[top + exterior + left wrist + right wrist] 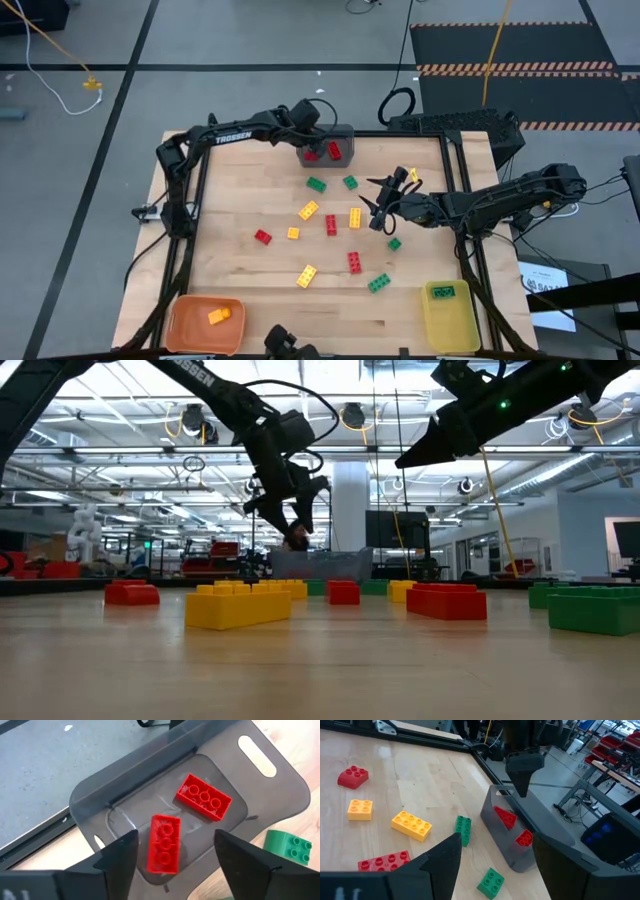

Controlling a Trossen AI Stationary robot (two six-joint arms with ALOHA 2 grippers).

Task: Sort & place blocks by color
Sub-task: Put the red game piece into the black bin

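Note:
My left gripper (322,135) (175,840) hangs open over the gray bin (345,135) at the table's far edge. Two red blocks (204,796) (163,843) lie flat on the bin's floor below its fingers. My right gripper (373,205) (495,852) is open and empty, raised above the table right of center and facing the gray bin (512,855). Loose red (331,224), yellow (308,210) and green (316,184) blocks lie scattered on the wooden table. In the low view both grippers (292,510) (425,450) hang well above the blocks.
An orange bin (190,330) at the near left holds one orange block (219,316). A yellow bin (455,325) at the near right holds one green block (444,292). A black frame (455,190) borders the table. The near middle of the table has open wood.

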